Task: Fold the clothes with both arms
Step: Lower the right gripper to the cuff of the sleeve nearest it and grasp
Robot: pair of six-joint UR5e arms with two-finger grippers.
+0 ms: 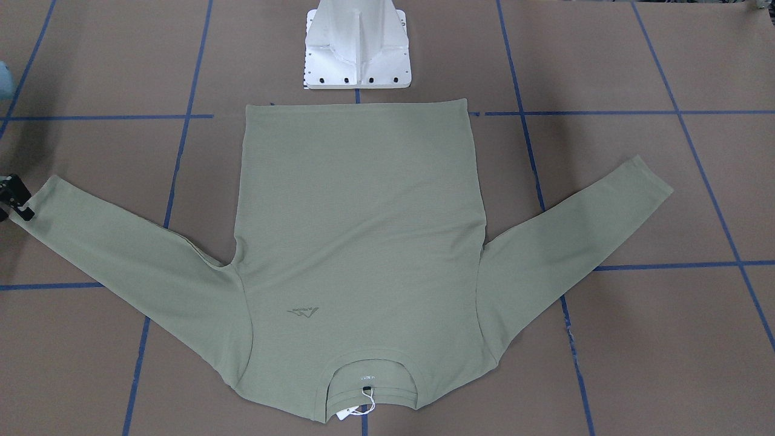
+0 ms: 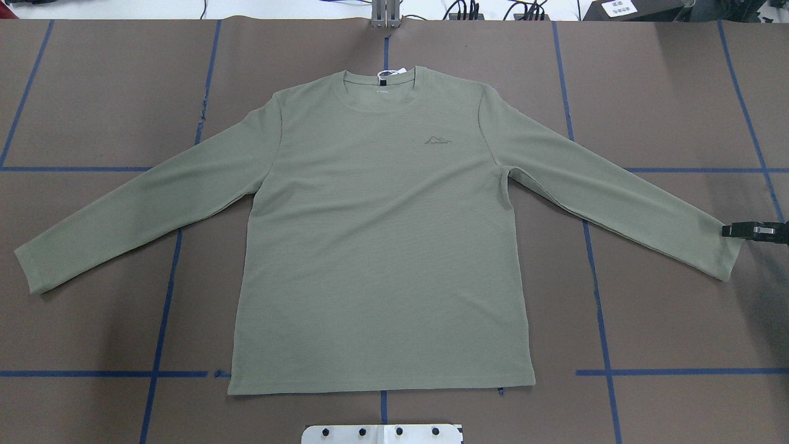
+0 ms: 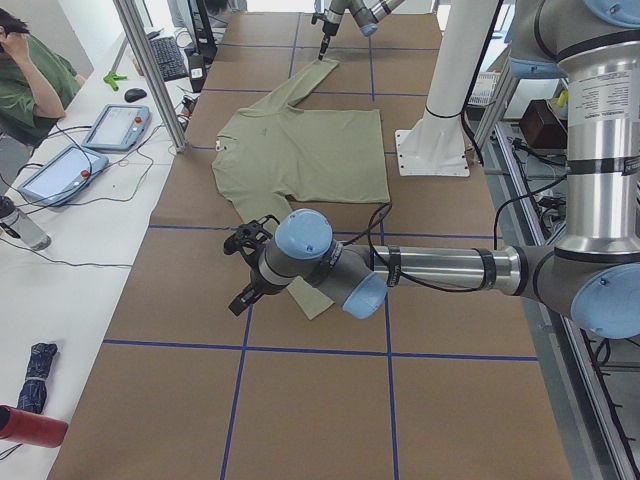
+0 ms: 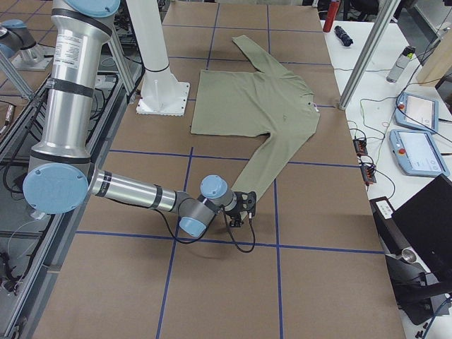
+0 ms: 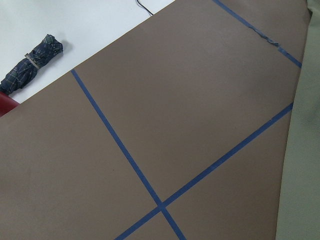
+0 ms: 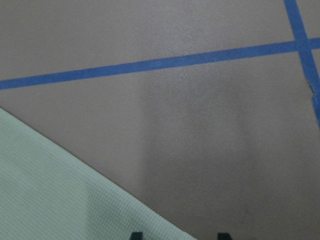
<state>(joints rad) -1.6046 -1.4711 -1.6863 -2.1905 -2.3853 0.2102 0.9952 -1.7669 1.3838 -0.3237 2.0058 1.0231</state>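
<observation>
Across brown table (image 2: pixel 92 92), flat fine-knit shirt (image 2: pixel 382 246)

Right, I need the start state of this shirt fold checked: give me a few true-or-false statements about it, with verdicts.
1. The shirt lies flat with its logo side up. True.
2. Its neck points toward the white base. False: the hem is nearest the base, and the neck is on the far side.
3. The right arm has its jaws at a sleeve cuff. True.
4. One sleeve is already folded across the body. False: both sleeves lie spread out to the sides.
5. The white tag sits at the hem. False: it is at the neck.
</observation>
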